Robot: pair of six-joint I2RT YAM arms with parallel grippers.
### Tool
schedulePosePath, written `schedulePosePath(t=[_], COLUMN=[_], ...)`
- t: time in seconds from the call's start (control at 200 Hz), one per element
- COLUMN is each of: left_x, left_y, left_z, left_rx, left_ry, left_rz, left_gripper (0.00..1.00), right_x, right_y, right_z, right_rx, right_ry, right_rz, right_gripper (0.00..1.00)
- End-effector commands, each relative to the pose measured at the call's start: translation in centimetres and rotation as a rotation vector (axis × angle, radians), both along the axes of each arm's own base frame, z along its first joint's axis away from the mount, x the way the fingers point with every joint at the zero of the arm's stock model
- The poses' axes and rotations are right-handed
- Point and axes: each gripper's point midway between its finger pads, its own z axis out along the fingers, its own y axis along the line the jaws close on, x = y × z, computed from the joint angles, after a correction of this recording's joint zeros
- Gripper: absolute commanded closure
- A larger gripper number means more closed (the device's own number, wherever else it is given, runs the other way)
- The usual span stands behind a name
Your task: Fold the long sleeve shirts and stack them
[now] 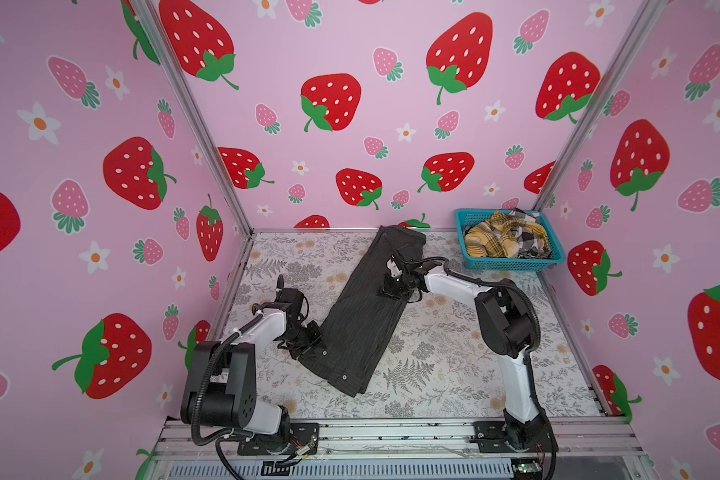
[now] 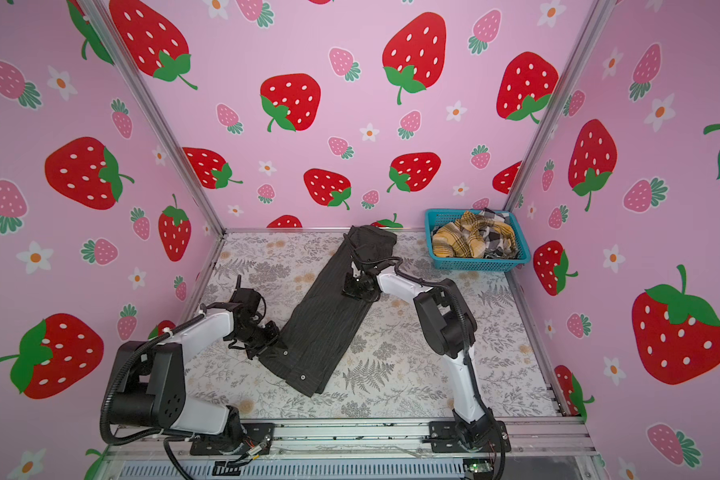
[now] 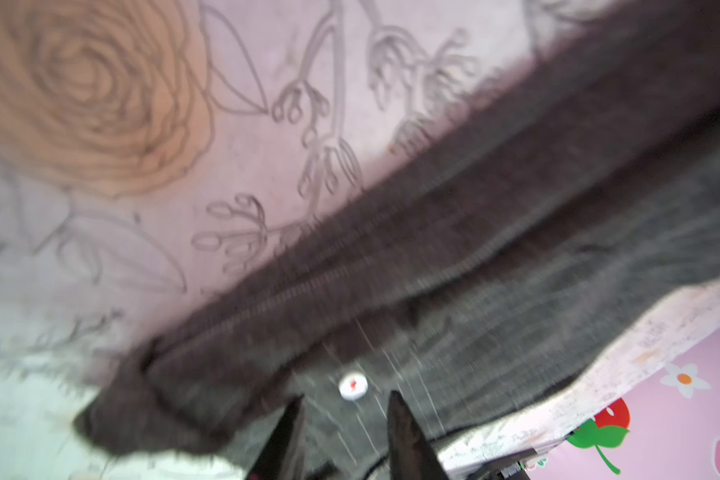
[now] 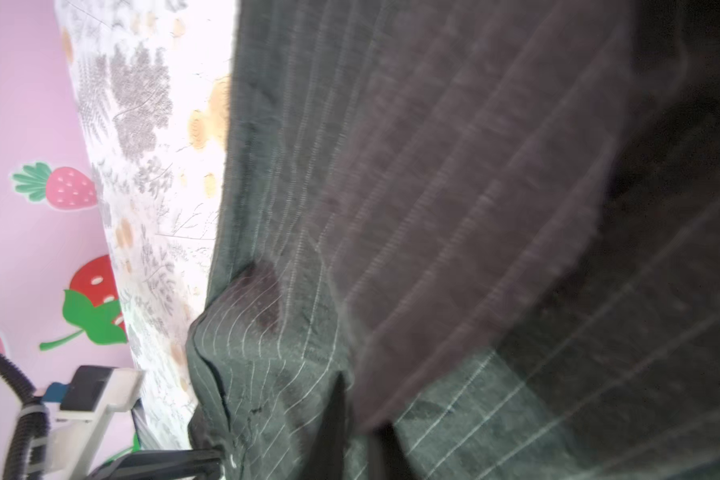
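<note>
A dark charcoal pinstriped long sleeve shirt (image 1: 362, 316) (image 2: 325, 320) lies folded into a long narrow strip, running diagonally across the table. My left gripper (image 1: 313, 352) (image 2: 276, 351) sits low at its near left end. In the left wrist view this gripper (image 3: 346, 397) is open over the cloth (image 3: 516, 270), with a white button (image 3: 353, 386) just ahead of the tips. My right gripper (image 1: 391, 262) (image 2: 355, 271) is on the strip's far part. In the right wrist view it (image 4: 362, 403) is nearly closed, with a blurred flap of the shirt (image 4: 433, 166) at the gap.
A teal basket (image 1: 512, 264) (image 2: 474, 264) at the far right corner holds a mustard plaid shirt (image 1: 491, 241) and a black-white check shirt (image 1: 528, 239), both crumpled. The floral tabletop (image 1: 433, 365) is walled by strawberry panels on three sides. A metal rail (image 1: 391, 432) runs along the front.
</note>
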Motion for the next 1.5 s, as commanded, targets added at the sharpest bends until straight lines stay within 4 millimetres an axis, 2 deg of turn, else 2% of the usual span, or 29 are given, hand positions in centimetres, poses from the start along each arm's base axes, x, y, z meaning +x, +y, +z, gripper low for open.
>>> schedulePosePath(t=[0.0,0.075,0.135,0.2,0.25,0.29,0.42,0.52,0.67,0.84,1.081,1.106,1.311,1.491], left_x=[0.5,0.4,0.2,-0.3,-0.6,-0.9,-1.3,-1.1,-0.9,0.0,0.6,0.5,-1.3,-3.3], left_y=[-0.3,-0.1,-0.3,-1.8,-3.5,-4.3,-4.6,-5.4,-6.2,-4.3,-3.6,-3.5,-4.6,-4.8], left_z=[2.7,3.4,3.9,4.3,4.5,4.2,2.1,1.0,0.0,-1.0,0.0,0.1,3.3,2.7], left_rx=[-0.008,0.022,0.06,0.08,0.091,0.133,0.275,0.273,0.286,0.425,0.506,0.509,0.528,0.537], left_ry=[-0.025,-0.028,-0.045,-0.064,-0.08,-0.08,-0.041,-0.026,-0.004,0.019,-0.01,-0.005,-0.02,0.053], left_rz=[-0.037,-0.069,-0.114,-0.191,-0.275,-0.342,-0.465,-0.493,-0.533,-0.529,-0.539,-0.544,-0.645,-0.731], left_gripper=[0.63,0.63,0.63,0.62,0.57,0.55,0.52,0.49,0.48,0.61,0.93,1.0,1.0,1.0], right_x=[-0.1,-0.1,-0.3,-0.8,-1.5,-2.2,-4.3,-5.3,-5.8,-6.1,-5.7,-5.6,-5.4,-5.2], right_y=[-0.2,-1.0,-1.9,-3.1,-3.8,-4.2,-4.6,-4.8,-5.1,-5.1,-5.2,-5.3,-5.5,-5.5], right_z=[-0.4,0.5,1.2,1.4,1.2,1.0,-0.2,-1.3,-2.3,-2.6,-2.2,-2.1,-2.2,-2.3], right_rx=[-0.04,-0.07,-0.112,-0.166,-0.181,-0.174,-0.111,-0.095,-0.099,-0.097,-0.082,-0.081,-0.083,-0.079], right_ry=[0.005,-0.03,-0.053,-0.065,-0.059,-0.05,-0.008,0.018,0.039,0.059,0.037,0.037,0.039,0.043], right_rz=[0.027,0.017,0.014,0.018,0.022,0.025,0.025,0.035,0.037,0.035,0.022,0.019,0.01,0.003], right_gripper=[0.58,0.5,0.49,0.49,0.49,0.49,0.53,0.61,0.66,0.7,0.73,0.73,0.74,0.75])
